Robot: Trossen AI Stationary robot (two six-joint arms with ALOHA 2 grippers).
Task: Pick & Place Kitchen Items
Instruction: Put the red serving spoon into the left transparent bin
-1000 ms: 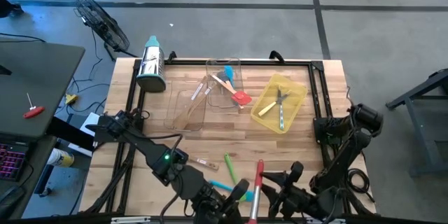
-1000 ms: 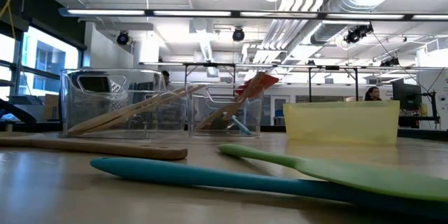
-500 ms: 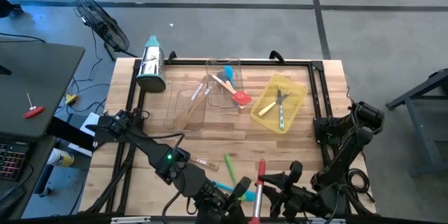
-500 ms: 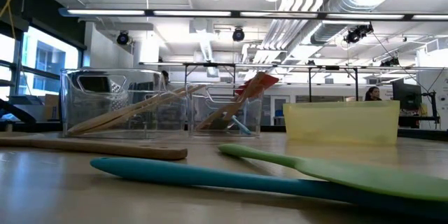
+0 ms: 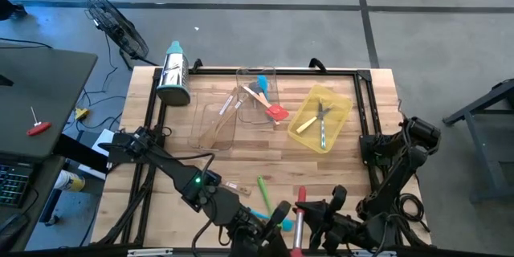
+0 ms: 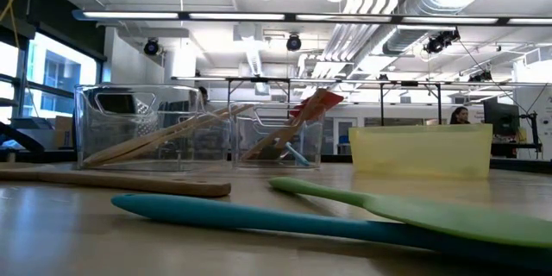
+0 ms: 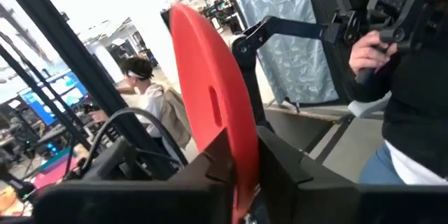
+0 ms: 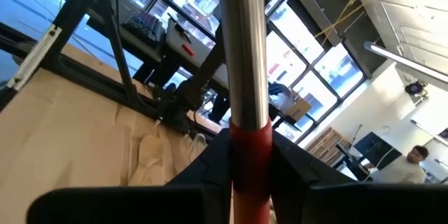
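both hands are high above the near edge of the surface (image 5: 241, 167), and both are pinched on one red spatula (image 5: 298, 209). the left hand (image 7: 241, 182) has its fingers shut on the flat red blade. the right hand (image 8: 248, 171) has its fingers shut on the handle, right where the red part meets the shiny metal part.

two hands on one thing can go wrong. if they pull different ways, the spatula could twist, bend or pop out. if one lets go too soon, it could tip and fall off the near edge.

just past them lie a green spatula (image 5: 263, 187) and a teal spatula (image 5: 269, 218). a swing of the red one could knock them.

far back stand the clear trays (image 5: 215, 123) and the yellow tray (image 5: 343, 104), with other tools already inside. the trip there is long, so a loose hold could drop it on the way.
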